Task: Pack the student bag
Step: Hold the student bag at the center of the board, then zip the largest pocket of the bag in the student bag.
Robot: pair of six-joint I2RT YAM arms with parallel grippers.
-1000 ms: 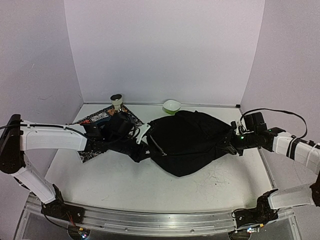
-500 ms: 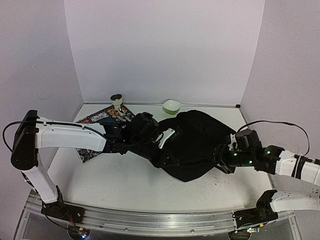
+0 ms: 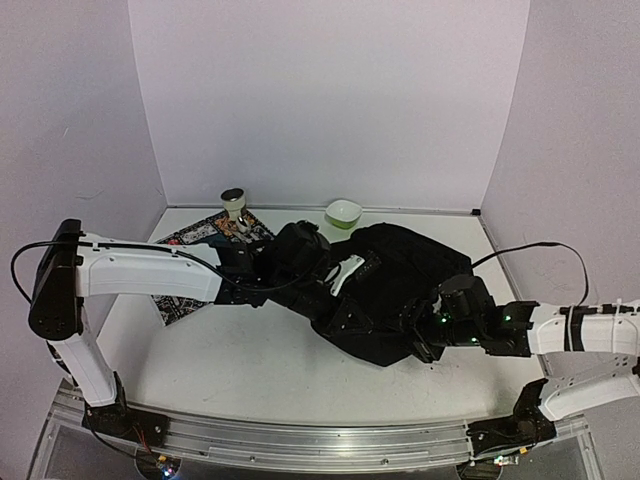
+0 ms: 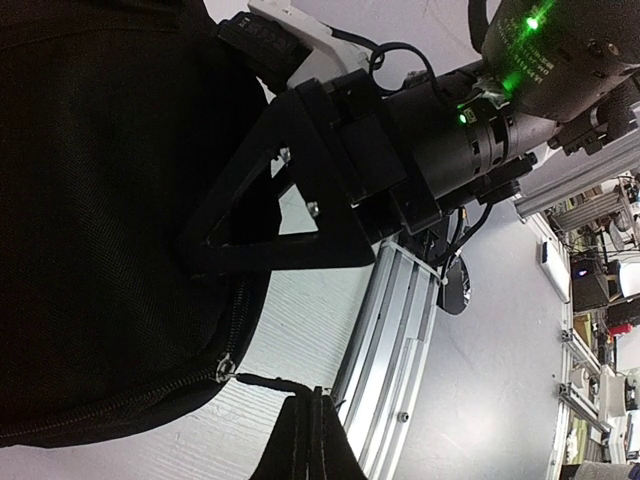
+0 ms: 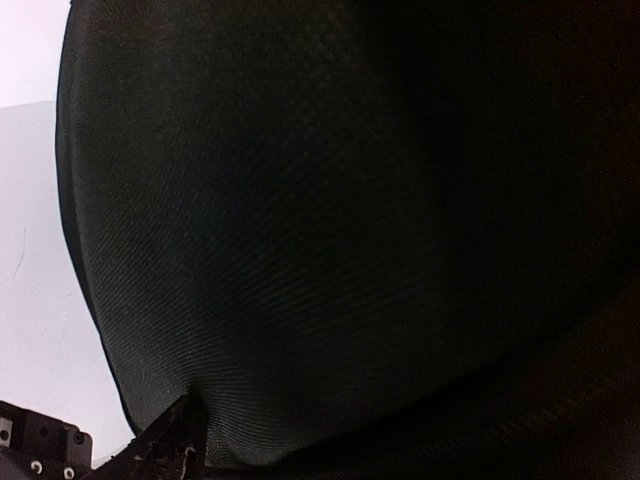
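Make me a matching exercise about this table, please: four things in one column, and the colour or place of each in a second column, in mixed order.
Things:
1. student bag
2. bowl
3. patterned mat
4. small cup

Descriptions:
A. pale green, near the back wall
B. standing at the mat's far corner
C. black, in the middle
D. lying flat, at the left

Pairs: 1-C, 2-A, 3-D, 4-B.
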